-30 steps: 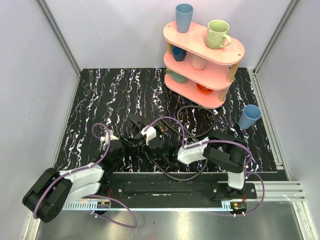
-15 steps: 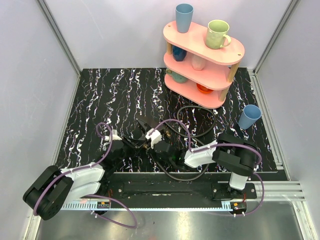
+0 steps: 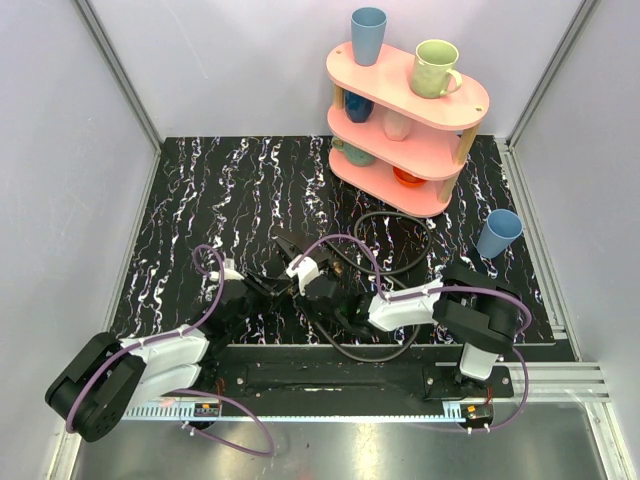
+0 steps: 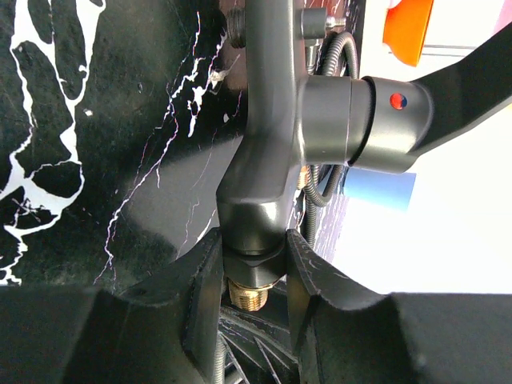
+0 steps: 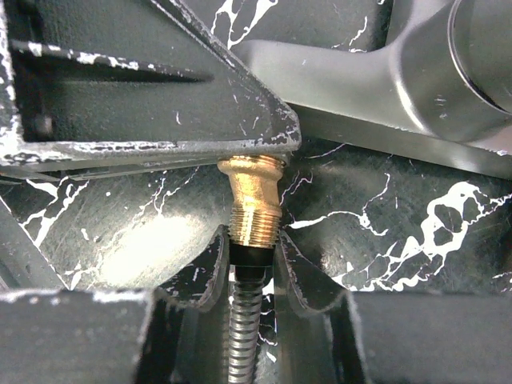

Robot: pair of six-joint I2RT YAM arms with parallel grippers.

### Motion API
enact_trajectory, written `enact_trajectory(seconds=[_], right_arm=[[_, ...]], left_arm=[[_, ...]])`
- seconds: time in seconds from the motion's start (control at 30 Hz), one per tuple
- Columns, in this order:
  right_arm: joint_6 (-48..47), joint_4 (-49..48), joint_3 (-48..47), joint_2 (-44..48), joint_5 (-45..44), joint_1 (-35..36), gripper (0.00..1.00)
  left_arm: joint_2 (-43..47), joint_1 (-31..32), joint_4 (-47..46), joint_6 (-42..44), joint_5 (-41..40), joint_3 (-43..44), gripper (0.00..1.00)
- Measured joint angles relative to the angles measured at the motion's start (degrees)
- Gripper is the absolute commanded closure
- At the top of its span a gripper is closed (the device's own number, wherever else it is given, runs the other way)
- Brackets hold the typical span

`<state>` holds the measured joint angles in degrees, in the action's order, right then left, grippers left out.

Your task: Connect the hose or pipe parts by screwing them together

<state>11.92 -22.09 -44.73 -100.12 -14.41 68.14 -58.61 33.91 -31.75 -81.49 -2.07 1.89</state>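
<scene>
In the left wrist view my left gripper (image 4: 254, 256) is shut on the lower neck of a grey angular pipe piece (image 4: 272, 120), and a brass threaded fitting (image 4: 250, 292) pokes out below the fingers. My right gripper (image 5: 252, 248) is shut on the black collar of a ribbed flexible hose (image 5: 242, 336), just under the hose's brass fitting (image 5: 254, 200). That fitting's tip meets the end of the grey piece between the left gripper's fingers. Seen from above, the left gripper (image 3: 272, 282) and right gripper (image 3: 312, 288) meet mid-mat, and the hose (image 3: 392, 268) loops behind them.
A pink three-tier shelf (image 3: 408, 130) holding cups stands at the back right, with a green mug (image 3: 435, 68) and a blue cup (image 3: 368, 35) on top. A blue cup (image 3: 498, 233) stands on the marbled mat (image 3: 230, 190) at the right. More hose (image 3: 365, 352) curves along the mat's front edge.
The right arm's elbow has swung to the right and its wrist shifted slightly at the meeting point. The left arm has hardly moved. Both grips are kept.
</scene>
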Motion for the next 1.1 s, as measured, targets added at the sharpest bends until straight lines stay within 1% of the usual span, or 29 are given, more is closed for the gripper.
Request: enact_trajectory(seconds=[0.17, 0.3, 0.43, 0.57, 0.6, 0.67, 0.7, 0.8, 0.83, 0.97, 1.1], right_arm=[[-1.1, 0.8, -1.6, -0.8, 5.2, -2.9, 1.00], [-3.0, 1.0, -5.2, -3.9, 11.6, -5.9, 0.97], [-5.6, 2.8, -10.2, -7.9, 16.0, -7.6, 0.95], [-7.1, 4.8, -13.3, -10.4, 18.7, -8.3, 0.84], [-7.2, 4.9, -13.5, -10.6, 18.9, -8.4, 0.78], [-7.5, 5.0, -13.6, -10.8, 19.8, -8.7, 0.72], [-7.6, 5.0, -13.6, -10.8, 20.1, -8.8, 0.67], [-7.7, 4.7, -13.4, -10.8, 20.9, -9.1, 0.58], [-7.7, 4.2, -13.1, -10.7, 20.9, -9.3, 0.52], [-7.3, 0.9, -9.2, -8.7, 20.9, -10.1, 0.42], [-7.2, 0.0, -5.2, -5.6, 20.4, -10.9, 0.38]], left_arm=[[0.3, -0.1, 0.2, -0.9, -1.9, 0.0, 1.00], [1.2, -0.9, 1.2, -1.1, -5.0, 0.0, 1.00], [1.6, -1.6, 2.5, -0.9, -8.9, 0.0, 1.00], [1.4, -1.9, 3.4, -0.8, -11.0, 0.0, 1.00], [1.1, -1.9, 3.4, -0.8, -11.1, 0.0, 1.00], [0.4, -1.9, 3.1, -1.2, -11.1, 0.0, 1.00], [0.2, -1.9, 2.9, -1.4, -11.1, 0.0, 1.00], [0.0, -1.9, 2.8, -2.5, -11.1, 0.0, 1.00], [0.0, -1.8, 2.8, -2.7, -11.1, 0.0, 1.00], [0.3, -1.5, 3.2, -3.0, -10.9, 0.0, 1.00], [0.9, -1.3, 4.4, -3.0, -10.9, 0.0, 1.00]])
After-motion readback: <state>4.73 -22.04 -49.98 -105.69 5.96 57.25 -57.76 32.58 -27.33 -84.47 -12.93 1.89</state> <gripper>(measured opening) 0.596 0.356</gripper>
